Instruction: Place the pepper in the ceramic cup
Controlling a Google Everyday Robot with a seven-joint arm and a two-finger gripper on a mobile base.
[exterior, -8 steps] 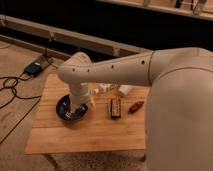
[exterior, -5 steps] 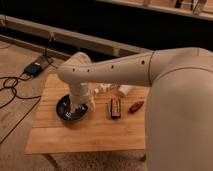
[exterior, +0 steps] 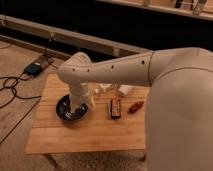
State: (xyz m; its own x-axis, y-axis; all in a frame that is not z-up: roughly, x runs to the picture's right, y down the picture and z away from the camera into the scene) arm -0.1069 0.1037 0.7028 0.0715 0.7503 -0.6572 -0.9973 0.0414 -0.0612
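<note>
The small red-orange pepper (exterior: 135, 106) lies on the wooden table (exterior: 100, 132), right of centre. The white ceramic cup (exterior: 125, 90) sits at the back of the table, just behind and left of the pepper, partly hidden by my arm. My gripper (exterior: 79, 107) hangs down from the arm's wrist over the dark round bowl (exterior: 67, 111) at the table's left, well away from the pepper and the cup. The arm covers most of the gripper.
A black rectangular block with orange markings (exterior: 115, 107) lies between the bowl and the pepper. A slim white finger of my gripper shows beside the bowl. Cables and a power box (exterior: 34, 68) lie on the floor to the left.
</note>
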